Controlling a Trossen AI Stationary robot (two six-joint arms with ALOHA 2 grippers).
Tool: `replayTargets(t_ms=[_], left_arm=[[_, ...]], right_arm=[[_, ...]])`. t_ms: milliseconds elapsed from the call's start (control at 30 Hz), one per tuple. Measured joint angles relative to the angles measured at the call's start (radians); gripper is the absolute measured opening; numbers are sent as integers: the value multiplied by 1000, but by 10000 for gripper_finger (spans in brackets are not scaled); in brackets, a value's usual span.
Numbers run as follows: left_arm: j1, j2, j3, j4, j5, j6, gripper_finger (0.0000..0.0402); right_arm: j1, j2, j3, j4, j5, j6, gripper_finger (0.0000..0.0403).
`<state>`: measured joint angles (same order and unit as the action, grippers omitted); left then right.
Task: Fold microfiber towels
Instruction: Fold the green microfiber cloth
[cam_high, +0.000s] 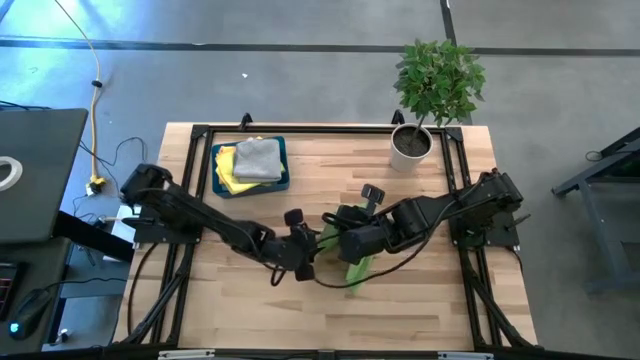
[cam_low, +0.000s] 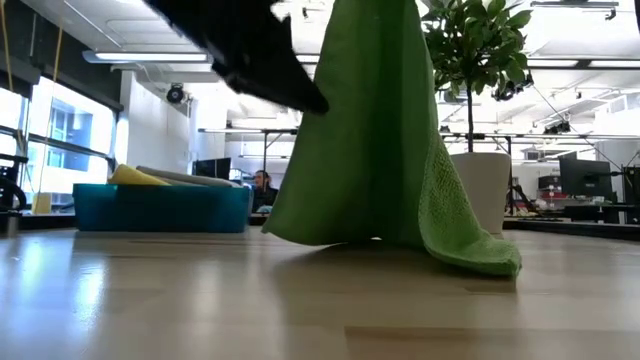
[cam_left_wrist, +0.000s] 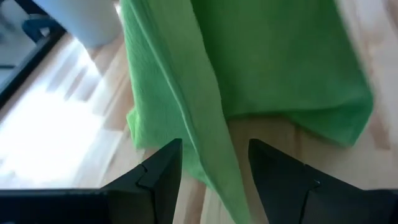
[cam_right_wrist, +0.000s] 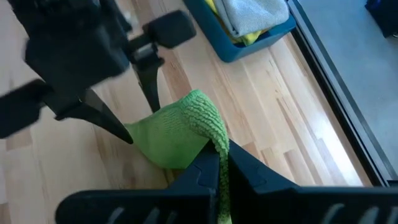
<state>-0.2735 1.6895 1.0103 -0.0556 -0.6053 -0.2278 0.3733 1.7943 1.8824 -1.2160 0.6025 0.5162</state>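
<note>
A bright green microfiber towel (cam_high: 358, 268) hangs bunched at the table's middle, and its lower end (cam_low: 480, 262) rests on the wood. My right gripper (cam_right_wrist: 219, 163) is shut on the towel's top. My left gripper (cam_left_wrist: 214, 168) is open just left of it. Its two fingers stand on either side of a hanging folded edge (cam_left_wrist: 211, 124) of the towel. A yellow towel (cam_high: 228, 170) and a grey towel (cam_high: 258, 158) lie folded in the teal tray (cam_high: 285, 170) at the far left. No other towels are in view. My right gripper pinches a bunched fold at the towel's top (cam_right_wrist: 208, 121) between its two fingers; how many layers, I cannot tell. The towel hangs below the fingers in a slack cone, its lower end on the table. My left gripper: I cannot tell whether its fingers (cam_left_wrist: 163, 171) touch the towel.
A potted plant in a white pot (cam_high: 411, 145) stands at the far right of the table. The teal tray also shows in the low view (cam_low: 160, 208). Bare wood lies along the near edge (cam_high: 330, 320). Black frame rails (cam_high: 190, 200) run along both sides.
</note>
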Motion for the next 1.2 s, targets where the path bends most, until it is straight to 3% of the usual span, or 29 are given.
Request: replayTargets(t_ms=[500,667,833,967,1200], left_arm=[[13,155,-1,-17,19,-72,154],[13,165,-1,-46,10,-94,107],[-6,121,0,-103,10,-79,23],[-31,39,-1,-205,8,-80,11],[-90,-167,0,-452,-66,-78,3]], right_arm=[[4,0,0,0,0,0,0],[8,0,0,-2,0,0,0],[19,0,0,-5,11,0,0],[57,0,0,-3,92,-20,0],[165,-2,-52,-6,352,38,0]])
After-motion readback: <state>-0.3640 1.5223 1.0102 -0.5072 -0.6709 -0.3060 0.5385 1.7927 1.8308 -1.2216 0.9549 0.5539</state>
